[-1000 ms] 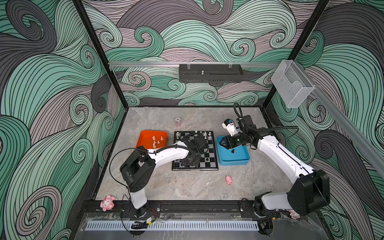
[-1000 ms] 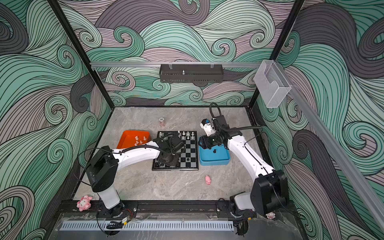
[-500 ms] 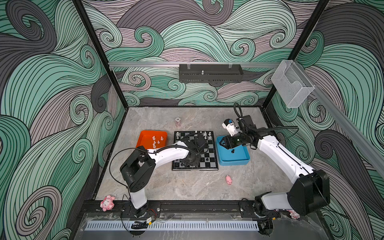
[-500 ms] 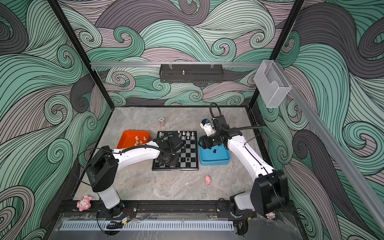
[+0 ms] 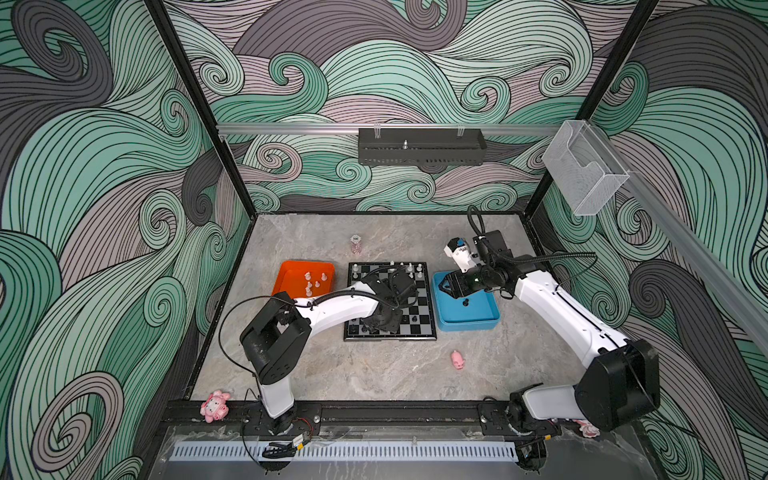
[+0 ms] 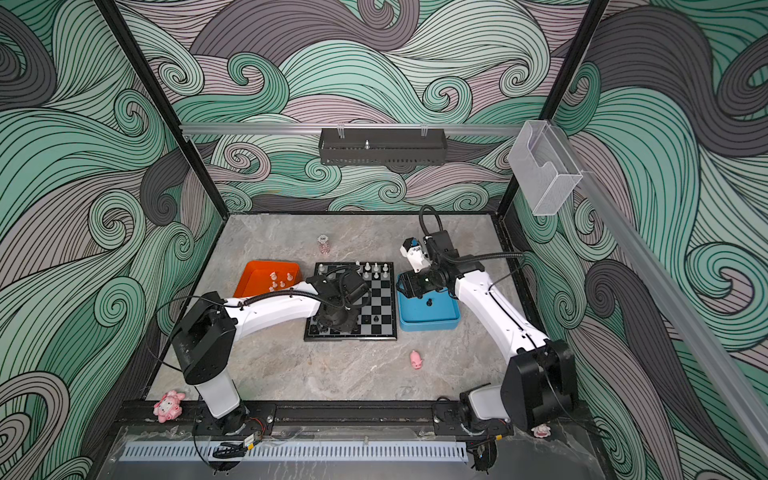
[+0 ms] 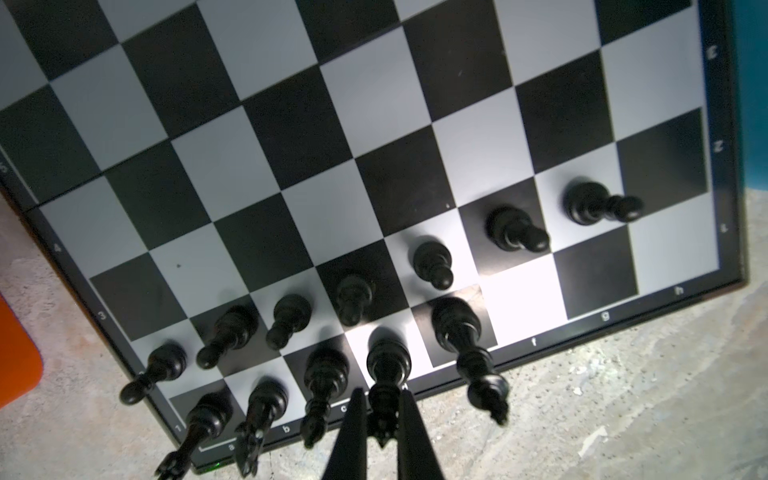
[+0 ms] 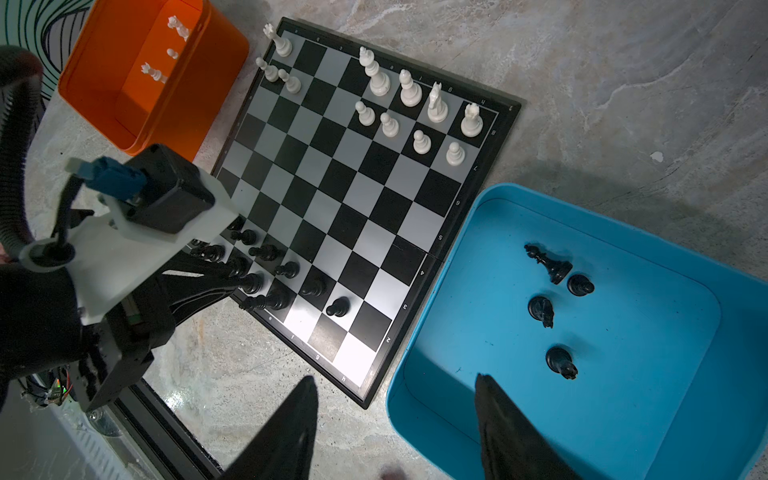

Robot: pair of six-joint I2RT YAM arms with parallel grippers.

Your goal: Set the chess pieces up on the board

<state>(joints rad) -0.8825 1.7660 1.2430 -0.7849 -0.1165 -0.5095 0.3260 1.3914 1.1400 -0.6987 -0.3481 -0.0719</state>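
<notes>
Orange plastic first: the orange tray sits on the grey stone-look tabletop just beside the left edge of the board, and a handful of loose white pieces stand in it. My left arm reaches over the board's near left part. In the left wrist view my left pincer is clamped on the upper part of the black queen, one fingertip on each side, with the queen's base on a light square of the near row. Along that row stand a black rook, black knight, black bishop and black king, and seven black pawns line the row in front of them. On the far two rows the right wrist view shows white back-rank pieces and white pawns. Just right of the board lies the blue tray, holding four loose black pieces. My right pincer hangs above the tray's edge beside the board, jaws wide apart and gripping nothing. Nearer my base, the pink pig figurine lies on the tabletop in front of the blue tray, apart from it.
</notes>
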